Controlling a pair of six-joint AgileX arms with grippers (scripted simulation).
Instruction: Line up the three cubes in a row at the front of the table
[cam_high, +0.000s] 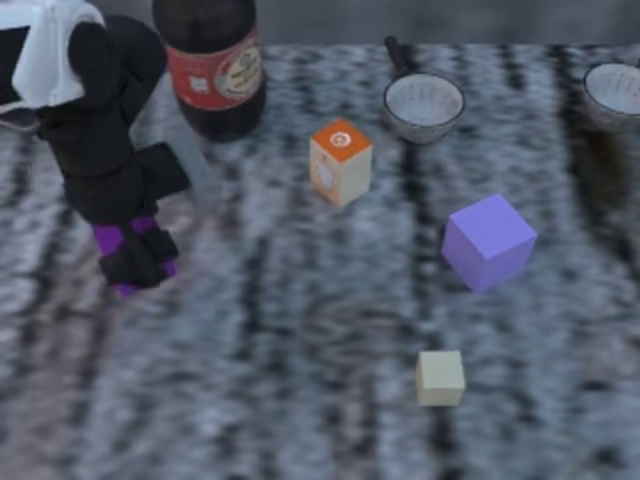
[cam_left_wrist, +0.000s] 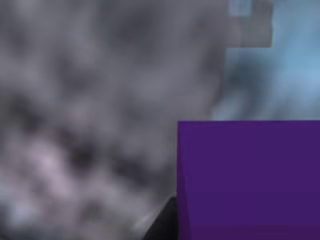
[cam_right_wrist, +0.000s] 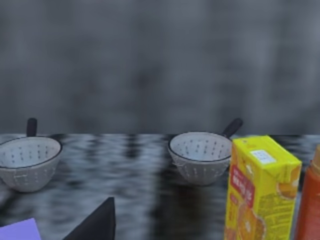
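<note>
Left claw (cam_high: 140, 255) is clamped on the deep purple cube (cam_high: 108, 238), at the bench's (cam_high: 300, 400) left side. Lavender-blue cube (cam_high: 488, 242) sits right of centre; cream cube (cam_high: 440, 378) nearer the front. No row formed; all three placements outstanding. Right claw partly visible.

Counter (cam_high: 300, 400): flat, streaked grey, black and white. Resting on it: small cream cube (cam_high: 440, 378) near front, larger lavender-blue cube (cam_high: 488, 241) behind it, cream box with orange top (cam_high: 340, 161), dark red-labelled bottle (cam_high: 211, 62), two white perforated colanders (cam_high: 424, 104) (cam_high: 612, 92) at the back.
</note>
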